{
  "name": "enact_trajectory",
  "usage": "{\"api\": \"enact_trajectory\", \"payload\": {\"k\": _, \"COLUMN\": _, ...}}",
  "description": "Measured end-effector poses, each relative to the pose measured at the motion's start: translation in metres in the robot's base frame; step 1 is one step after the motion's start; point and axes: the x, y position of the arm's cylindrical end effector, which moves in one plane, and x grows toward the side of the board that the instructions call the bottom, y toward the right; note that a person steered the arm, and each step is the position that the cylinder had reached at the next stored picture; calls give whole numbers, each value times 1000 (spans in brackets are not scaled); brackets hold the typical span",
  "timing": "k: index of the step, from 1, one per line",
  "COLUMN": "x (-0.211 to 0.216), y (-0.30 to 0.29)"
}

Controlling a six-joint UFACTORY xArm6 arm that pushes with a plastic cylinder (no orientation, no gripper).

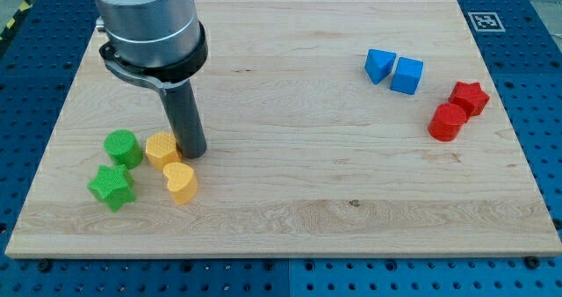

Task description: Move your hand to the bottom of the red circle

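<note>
The red circle (448,121) lies at the view's right, touching a red star (470,97) just above and to its right. My tip (193,152) rests on the board at the view's left, far from the red circle. It touches the right side of a yellow hexagon (162,148) and sits just above a yellow heart (181,182).
A green circle (123,148) and a green star (111,187) lie left of the yellow blocks. A blue triangle (379,65) and a blue cube (407,75) sit at the upper right. The wooden board (290,200) ends close to the red blocks on the right.
</note>
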Motion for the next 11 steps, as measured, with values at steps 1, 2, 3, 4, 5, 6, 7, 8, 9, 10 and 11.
{"api": "enact_trajectory", "payload": {"k": 1, "x": 0, "y": 0}}
{"api": "enact_trajectory", "payload": {"k": 2, "x": -1, "y": 0}}
{"api": "enact_trajectory", "payload": {"k": 3, "x": -1, "y": 0}}
{"api": "enact_trajectory", "payload": {"k": 4, "x": -12, "y": 5}}
{"api": "enact_trajectory", "payload": {"k": 5, "x": -27, "y": 34}}
{"api": "enact_trajectory", "payload": {"k": 6, "x": -32, "y": 102}}
{"api": "enact_trajectory", "payload": {"k": 7, "x": -37, "y": 128}}
{"api": "enact_trajectory", "payload": {"k": 8, "x": -22, "y": 181}}
{"api": "enact_trajectory", "payload": {"k": 9, "x": -7, "y": 241}}
{"api": "enact_trajectory", "payload": {"k": 10, "x": 14, "y": 292}}
{"api": "enact_trajectory", "payload": {"k": 11, "x": 22, "y": 314}}
